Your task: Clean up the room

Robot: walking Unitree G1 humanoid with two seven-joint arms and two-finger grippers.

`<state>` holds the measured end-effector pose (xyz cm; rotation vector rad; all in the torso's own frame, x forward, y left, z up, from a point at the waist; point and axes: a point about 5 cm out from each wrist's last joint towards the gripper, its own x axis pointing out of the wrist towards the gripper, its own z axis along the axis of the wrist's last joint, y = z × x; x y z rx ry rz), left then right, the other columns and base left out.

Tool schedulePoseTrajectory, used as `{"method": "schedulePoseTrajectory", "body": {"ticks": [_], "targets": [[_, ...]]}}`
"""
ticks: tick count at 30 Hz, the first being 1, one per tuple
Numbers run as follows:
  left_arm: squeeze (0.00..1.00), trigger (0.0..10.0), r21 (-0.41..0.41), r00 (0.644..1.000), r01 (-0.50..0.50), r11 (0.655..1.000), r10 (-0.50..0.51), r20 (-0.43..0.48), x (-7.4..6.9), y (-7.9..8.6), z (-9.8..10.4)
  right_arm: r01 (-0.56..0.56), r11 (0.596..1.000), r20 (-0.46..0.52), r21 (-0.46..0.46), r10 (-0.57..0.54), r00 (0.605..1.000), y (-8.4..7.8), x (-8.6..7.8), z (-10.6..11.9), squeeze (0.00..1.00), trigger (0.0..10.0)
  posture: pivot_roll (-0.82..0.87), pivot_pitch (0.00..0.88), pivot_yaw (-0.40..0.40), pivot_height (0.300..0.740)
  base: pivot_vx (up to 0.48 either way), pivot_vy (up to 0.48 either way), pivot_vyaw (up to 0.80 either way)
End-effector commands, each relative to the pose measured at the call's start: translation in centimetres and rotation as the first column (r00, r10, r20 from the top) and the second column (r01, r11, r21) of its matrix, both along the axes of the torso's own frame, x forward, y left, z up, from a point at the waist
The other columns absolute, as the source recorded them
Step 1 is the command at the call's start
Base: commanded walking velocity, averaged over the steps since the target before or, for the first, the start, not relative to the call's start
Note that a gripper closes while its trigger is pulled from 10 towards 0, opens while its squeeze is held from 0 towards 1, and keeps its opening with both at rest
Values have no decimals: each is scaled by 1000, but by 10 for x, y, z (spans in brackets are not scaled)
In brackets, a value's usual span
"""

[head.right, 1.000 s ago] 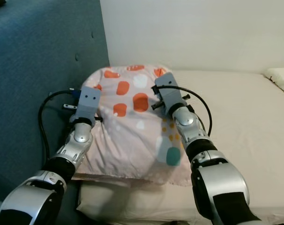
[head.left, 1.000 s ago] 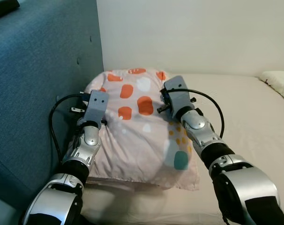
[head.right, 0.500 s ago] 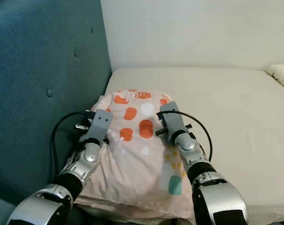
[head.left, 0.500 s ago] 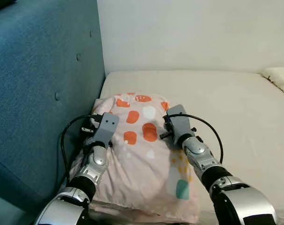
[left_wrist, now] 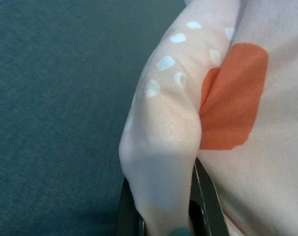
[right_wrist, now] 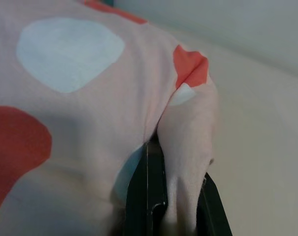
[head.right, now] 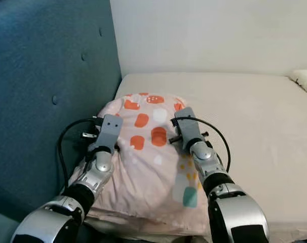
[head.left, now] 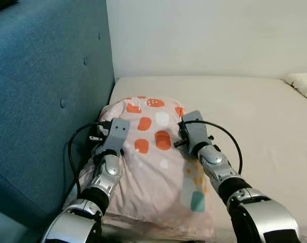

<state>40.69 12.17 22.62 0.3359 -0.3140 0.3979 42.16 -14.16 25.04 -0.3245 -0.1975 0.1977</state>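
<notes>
Holding the soft, light pillow (head.left: 158, 167) over the bed (head.left: 255, 111), I have my left hand (left_wrist: 159, 223) and right hand (right_wrist: 173, 216) each pinching a far-corner fold.

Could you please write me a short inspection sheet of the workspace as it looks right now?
Surface: cream mattress, bare apart from the white pillow.
Job's things: pink pillow with orange, white and teal spots, held up over the mattress's left end beside the headboard.
Clutter: nothing seen.
Grippers: left gripper shut on a fold of the pillow's left edge; right gripper shut on a fold of its right edge.
Cables: a black cable loops out beside the left wrist; another black cable arcs over the right wrist.
Surroundings: blue tufted headboard on the left, white wall behind, corner of a white pillow at far right.
</notes>
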Motion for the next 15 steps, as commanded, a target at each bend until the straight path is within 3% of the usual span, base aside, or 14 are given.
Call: {"method": "schedulePoseTrajectory", "body": {"ticks": [1, 15], "targets": [[0, 10000, -44, 997, -63, 997, 65, 33, 0, 7, 7, 10, 1000, 12, 4, -10, 1000, -5, 0, 4, 0, 10000, 159, 430, -17, 611, 0, 0, 0], [0, 10000, -61, 999, -24, 998, 26, 19, 0, 8, 2, -15, 1000, -6, -12, 15, 1000, -2, -1, -2, 0, 10000, 162, 426, -19, 582, 0, 0, 0]]}}
